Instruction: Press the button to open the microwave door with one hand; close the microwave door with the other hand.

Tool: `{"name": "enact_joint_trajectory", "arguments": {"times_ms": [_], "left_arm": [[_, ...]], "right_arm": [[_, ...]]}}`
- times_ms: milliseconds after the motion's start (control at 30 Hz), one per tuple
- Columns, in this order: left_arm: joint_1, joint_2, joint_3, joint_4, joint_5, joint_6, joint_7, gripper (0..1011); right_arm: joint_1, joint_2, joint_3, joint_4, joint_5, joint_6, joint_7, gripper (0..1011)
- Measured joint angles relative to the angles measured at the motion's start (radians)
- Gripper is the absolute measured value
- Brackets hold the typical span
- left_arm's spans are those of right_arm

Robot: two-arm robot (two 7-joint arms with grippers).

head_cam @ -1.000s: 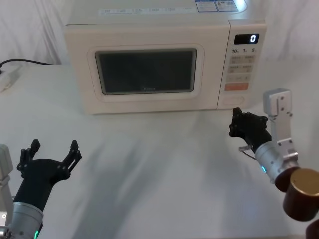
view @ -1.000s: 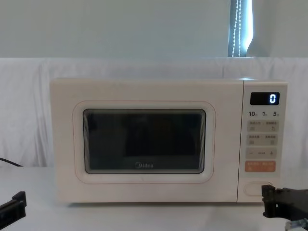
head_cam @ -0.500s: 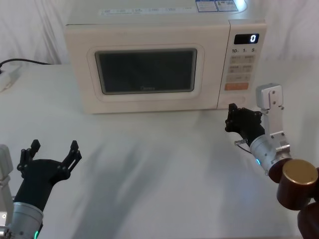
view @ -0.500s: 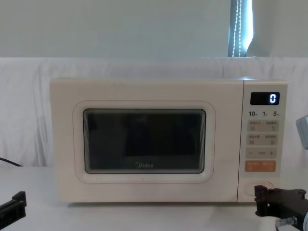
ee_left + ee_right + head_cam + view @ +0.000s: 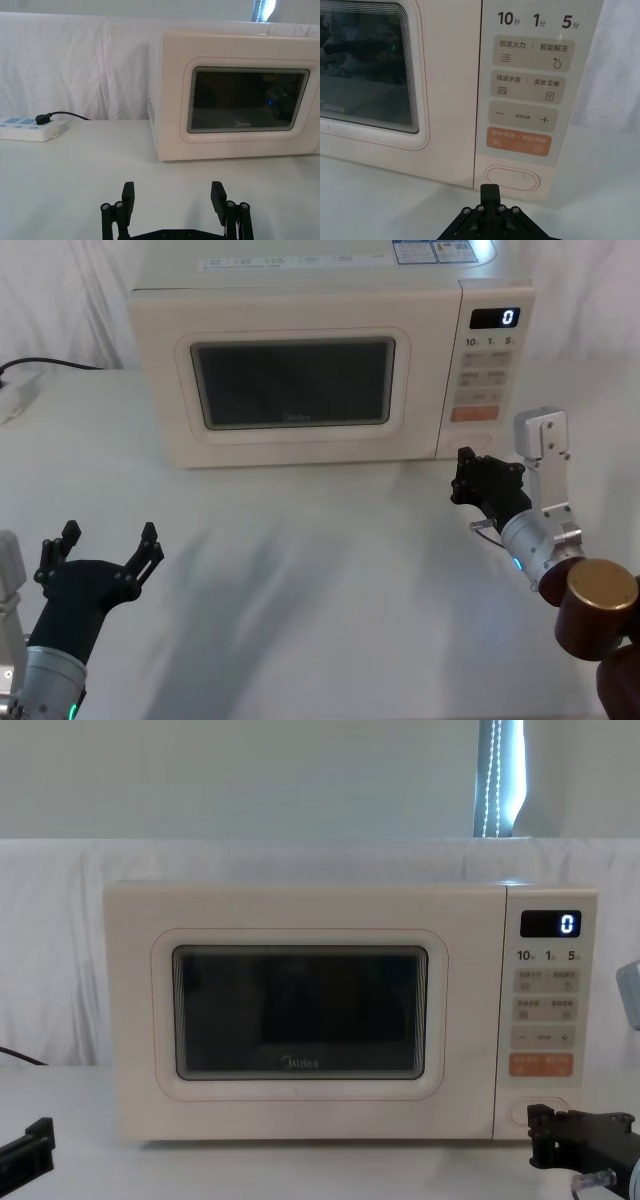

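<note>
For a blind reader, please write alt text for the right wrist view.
The shut black right tool points at the large cream pill-shaped button low on the cream microwave, not touching it.

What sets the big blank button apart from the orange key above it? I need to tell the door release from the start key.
The button is cream, pill-shaped and unmarked; the orange key is rectangular with small print and symbols. The button sits lowest on the control strip, the orange key just above it. The right hand points at the button, not the orange key. Both are wide, flat keys.
</note>
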Motion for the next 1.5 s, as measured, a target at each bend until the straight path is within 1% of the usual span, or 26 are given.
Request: {"name": "enact_joint_trajectory", "arguments": {"times_ms": [533, 633, 667, 733, 767, 867, 900, 967, 1200, 1500], "left_arm": [[0.000, 0.000, 0.000, 0.000, 0.000, 0.000, 0.000, 1001], [0.000, 0.000, 0.000, 0.000, 0.000, 0.000, 0.000, 1001], [0.000, 0.000, 0.000, 0.000, 0.000, 0.000, 0.000, 1001], [0.000, 0.000, 0.000, 0.000, 0.000, 0.000, 0.000, 1001], [0.000, 0.000, 0.000, 0.000, 0.000, 0.000, 0.000, 1001], [0.000, 0.000, 0.000, 0.000, 0.000, 0.000, 0.000, 1001], [0.000, 0.000, 0.000, 0.000, 0.000, 0.000, 0.000, 1001], [0.000, 0.000, 0.000, 0.000, 0.000, 0.000, 0.000, 1001], [0.000, 0.000, 0.000, 0.000, 0.000, 0.000, 0.000, 1001], [0.000, 0.000, 0.000, 0.000, 0.000, 0.000, 0.000, 1001]], "right_arm": [[-0.002, 0.000, -0.001, -0.003, -0.001, 0.003, -0.004, 0], [0.014, -0.004, 0.003, 0.031, 0.002, -0.011, -0.004, 0], [0.026, -0.008, 0.005, 0.057, 0.005, -0.023, -0.004, 0], [0.041, -0.011, 0.007, 0.084, 0.007, -0.036, -0.004, 0], [0.055, -0.013, 0.008, 0.108, 0.009, -0.048, -0.002, 0], [0.077, -0.014, 0.010, 0.145, 0.011, -0.064, 0.001, 0], [0.077, -0.014, 0.010, 0.145, 0.011, -0.064, 0.001, 0], [0.092, -0.015, 0.011, 0.168, 0.011, -0.072, 0.003, 0], [0.103, -0.015, 0.015, 0.183, 0.011, -0.076, 0.007, 0], [0.109, -0.010, 0.029, 0.197, 0.017, -0.079, 0.006, 0]]}}
